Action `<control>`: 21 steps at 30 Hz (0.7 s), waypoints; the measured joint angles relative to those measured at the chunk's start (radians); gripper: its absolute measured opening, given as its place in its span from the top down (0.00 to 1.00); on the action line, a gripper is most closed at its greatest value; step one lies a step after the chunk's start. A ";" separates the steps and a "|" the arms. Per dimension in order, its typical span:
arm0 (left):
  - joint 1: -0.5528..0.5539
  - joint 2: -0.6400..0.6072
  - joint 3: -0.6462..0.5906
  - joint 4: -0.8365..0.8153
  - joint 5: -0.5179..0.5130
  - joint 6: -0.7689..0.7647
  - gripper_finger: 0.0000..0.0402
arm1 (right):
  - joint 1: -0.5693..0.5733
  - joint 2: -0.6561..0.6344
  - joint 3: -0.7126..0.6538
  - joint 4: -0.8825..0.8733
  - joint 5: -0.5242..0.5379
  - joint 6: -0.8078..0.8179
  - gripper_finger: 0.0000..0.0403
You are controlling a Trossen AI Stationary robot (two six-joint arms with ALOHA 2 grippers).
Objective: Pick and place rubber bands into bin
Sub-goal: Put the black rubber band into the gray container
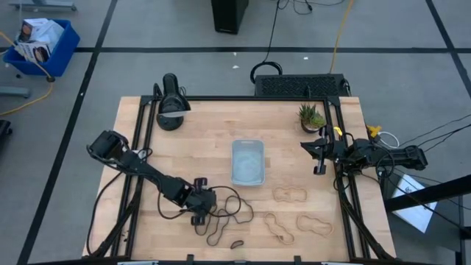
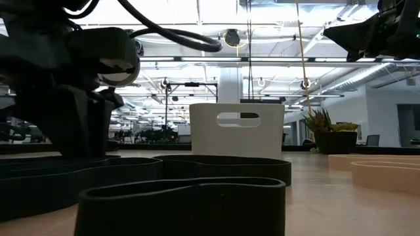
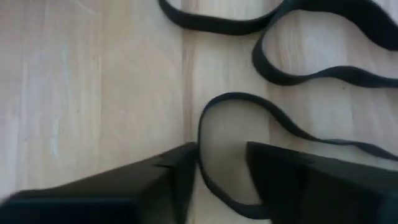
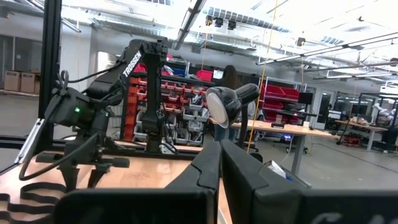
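Translucent pale plastic bin [image 1: 247,163] looks empty; all rubber bands [image 1: 221,217] lie outside, left gripper [image 3: 222,171] spread over one, right gripper [image 1: 319,157] pressed together.

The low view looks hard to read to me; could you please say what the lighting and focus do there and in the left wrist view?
Low view: bright ceiling lights backlight the scene, leaving the dark rubber bands and left gripper as near silhouettes. Left wrist view: even light, soft focus, blurred finger edges.
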State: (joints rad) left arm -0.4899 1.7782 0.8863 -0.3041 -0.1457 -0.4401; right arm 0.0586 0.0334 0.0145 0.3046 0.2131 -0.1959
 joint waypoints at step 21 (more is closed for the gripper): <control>0.075 -0.306 0.133 -0.112 -0.306 0.529 0.98 | 0.000 0.001 0.000 0.010 0.000 -0.003 0.98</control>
State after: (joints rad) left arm -0.4146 1.4727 1.0194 -0.4162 -0.4520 0.0887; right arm 0.0589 0.0345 0.0147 0.3141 0.2127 -0.1986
